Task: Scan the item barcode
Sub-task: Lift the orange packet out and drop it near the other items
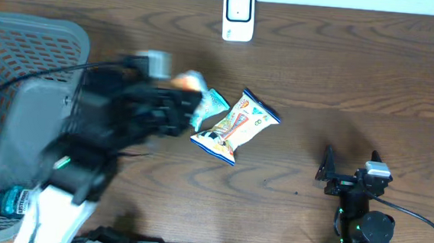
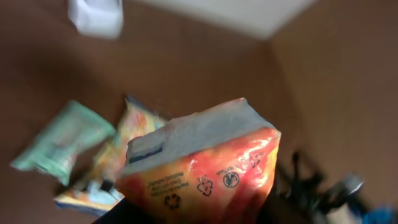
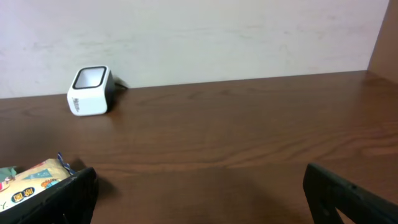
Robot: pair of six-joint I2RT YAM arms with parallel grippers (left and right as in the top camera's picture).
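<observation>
**Item.** The orange-red glossy film packet [image 2: 202, 171] is off the brown wooden bench [image 1: 357, 85], raised in front of the left wrist camera. It hangs above a teal soft packet [image 2: 62, 140] and an orange-and-white crimped snack bag [image 1: 236, 127], both lying on the bench. The white box-shaped barcode scanner [image 1: 238, 16] stands at the far edge, well apart from the raised packet. A grey plastic mesh basket [image 1: 24, 28] sits at the left.

**Pincers.** The left pincer [image 1: 171, 97] pinches the packet by its lower end. Its fingers are hidden under the packet in the wrist view and blurred in the overhead view. The right pincer [image 1: 349, 170] stands spread wide and empty, low near the front edge.

**Handling.** We judge the packet light, soft and yielding: the film is puffed and shiny (so likely slippery), and a hard squeeze would crumple it and wrinkle any printed code. The grip belongs on a sealed end or a narrow edge, which keeps the broad faces clear.

**Barcode.** The face towards the camera shows recycling marks and a small dark label on the pale end panel. We cannot tell whether that label is the barcode, so the packet may need turning before the code faces the scanner window.
</observation>
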